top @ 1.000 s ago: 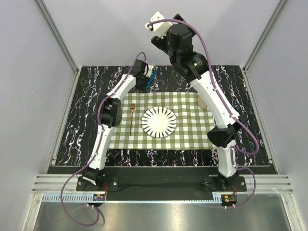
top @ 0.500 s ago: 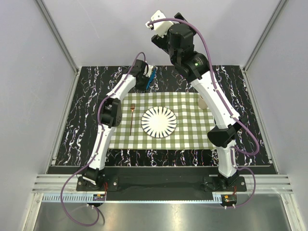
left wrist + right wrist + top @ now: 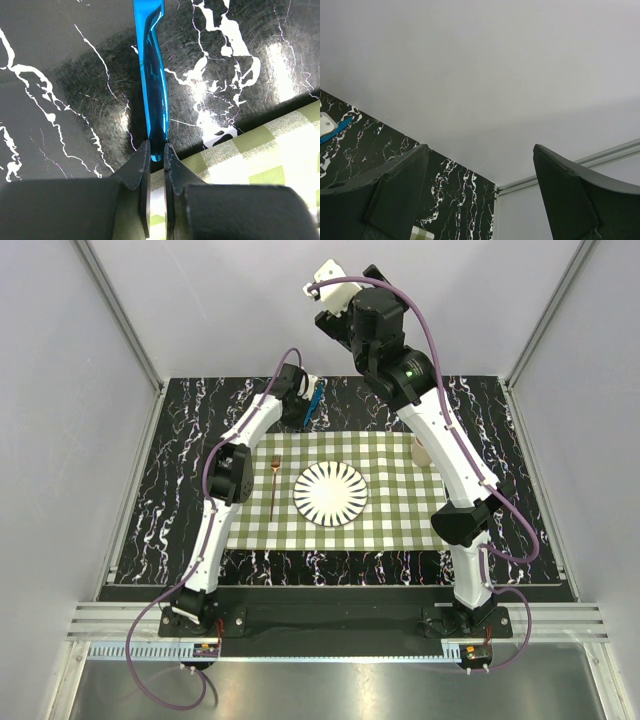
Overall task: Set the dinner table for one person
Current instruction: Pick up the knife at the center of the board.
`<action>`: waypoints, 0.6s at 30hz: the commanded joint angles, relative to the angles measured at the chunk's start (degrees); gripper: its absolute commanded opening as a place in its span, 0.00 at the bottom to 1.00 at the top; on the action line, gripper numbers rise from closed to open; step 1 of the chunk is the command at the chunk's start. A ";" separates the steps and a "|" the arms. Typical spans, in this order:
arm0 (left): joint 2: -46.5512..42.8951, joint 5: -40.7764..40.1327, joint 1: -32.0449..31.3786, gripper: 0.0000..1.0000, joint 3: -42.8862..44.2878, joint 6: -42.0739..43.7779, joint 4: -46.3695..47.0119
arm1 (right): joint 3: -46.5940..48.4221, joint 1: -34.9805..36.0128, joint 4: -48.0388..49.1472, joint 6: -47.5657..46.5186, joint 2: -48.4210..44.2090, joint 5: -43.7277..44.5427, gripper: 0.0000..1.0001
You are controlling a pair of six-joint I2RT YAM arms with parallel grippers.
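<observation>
My left gripper (image 3: 157,150) is shut on the near end of a shiny blue utensil (image 3: 154,75). The utensil points away over the black marbled dinner table (image 3: 60,75), just beyond the edge of the green-and-white checked cloth (image 3: 270,150). From above, this blue utensil (image 3: 316,400) lies at the back of the dinner table (image 3: 180,490) under my left gripper (image 3: 304,418). A striped plate (image 3: 330,492) sits mid-cloth with a copper fork (image 3: 273,485) to its left. My right gripper (image 3: 480,147) is open, raised high and facing the back wall.
A small beige cup (image 3: 422,452) stands at the cloth's back right corner, beside the right arm's forearm. Grey walls with metal rails enclose the table on three sides. The right arm (image 3: 440,430) arches over the right half of the cloth (image 3: 390,520).
The left jaws have closed a little tighter on the blue utensil's end. The right wrist has shifted slightly up high. Plate, fork and cup have not moved.
</observation>
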 commanded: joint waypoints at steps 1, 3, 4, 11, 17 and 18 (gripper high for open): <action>-3.02 1.14 -0.22 0.00 0.37 -1.01 -1.86 | 2.10 0.81 2.19 -0.36 -2.36 1.55 0.92; -3.72 1.22 -0.22 0.00 0.29 -0.92 -1.69 | 2.10 0.81 2.19 -0.27 -2.10 1.47 0.92; -4.24 1.31 -0.22 0.00 0.29 -1.01 -1.69 | 2.27 0.81 2.10 -0.27 -2.18 1.55 0.92; -6.71 2.81 -0.40 0.00 0.20 -2.06 -0.72 | 2.36 0.81 2.10 -0.10 -1.92 1.55 0.92; -8.20 2.63 -0.66 0.00 0.55 -2.06 1.74 | 2.36 0.81 2.10 -0.01 -1.74 1.73 0.92; -8.38 2.54 -0.66 0.00 0.55 -2.06 2.35 | 2.53 0.81 2.02 0.08 -1.74 1.73 0.92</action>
